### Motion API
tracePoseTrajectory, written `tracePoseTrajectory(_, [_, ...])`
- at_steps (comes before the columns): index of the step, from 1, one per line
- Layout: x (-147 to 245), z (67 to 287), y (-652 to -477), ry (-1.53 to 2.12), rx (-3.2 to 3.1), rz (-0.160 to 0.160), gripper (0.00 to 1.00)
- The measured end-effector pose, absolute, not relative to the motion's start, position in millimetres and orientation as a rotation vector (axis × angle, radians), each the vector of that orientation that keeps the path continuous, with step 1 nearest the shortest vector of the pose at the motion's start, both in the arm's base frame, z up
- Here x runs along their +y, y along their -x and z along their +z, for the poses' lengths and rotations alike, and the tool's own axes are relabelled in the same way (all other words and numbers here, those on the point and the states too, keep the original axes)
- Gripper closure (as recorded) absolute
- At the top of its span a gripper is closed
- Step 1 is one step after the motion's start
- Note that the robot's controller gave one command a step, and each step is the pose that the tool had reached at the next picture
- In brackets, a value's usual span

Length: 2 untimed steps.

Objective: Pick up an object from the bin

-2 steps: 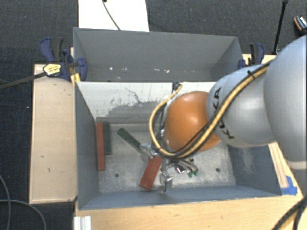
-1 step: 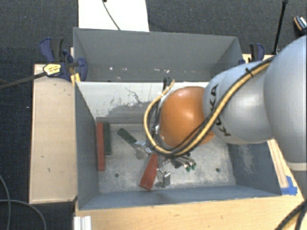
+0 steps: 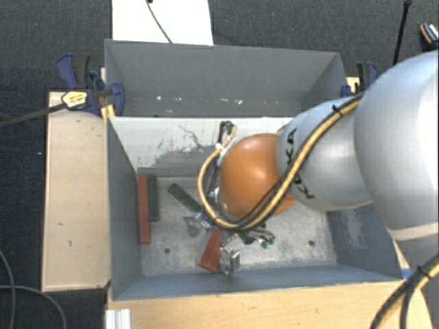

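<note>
gripper (image 3: 230, 259) down low in the grey bin (image 3: 124, 211), lower middle of the frame
a small red block (image 3: 210, 251) lies tilted just left of it. i cannot tell if the pincer is spread or pressed together. a long red bar (image 3: 144, 211) lies by the left wall, with a dark green stick (image 3: 184, 196) between.

**A red-brown block (image 3: 210, 250) by the front wall of the bin (image 3: 125, 204)**

The short red-brown block lies tilted on the bin floor, just beside the claw (image 3: 230, 260). A long red bar (image 3: 144, 208) lies along the left wall, with a dark green strip (image 3: 155, 199) at its side. Another dark green bar (image 3: 184, 197) lies slanted near the middle.
</note>
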<state>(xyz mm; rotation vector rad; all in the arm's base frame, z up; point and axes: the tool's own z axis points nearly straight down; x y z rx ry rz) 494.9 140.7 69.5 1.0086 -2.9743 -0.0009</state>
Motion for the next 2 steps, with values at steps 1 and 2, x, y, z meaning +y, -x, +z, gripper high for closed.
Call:
tracePoseTrajectory(1, [140.9,69.9,-495.2,-1.002,-2.977,-0.002,0.0])
tracePoseTrajectory(2, [140.7,70.1,-495.2,-0.999,-2.978,-0.001,1.0])
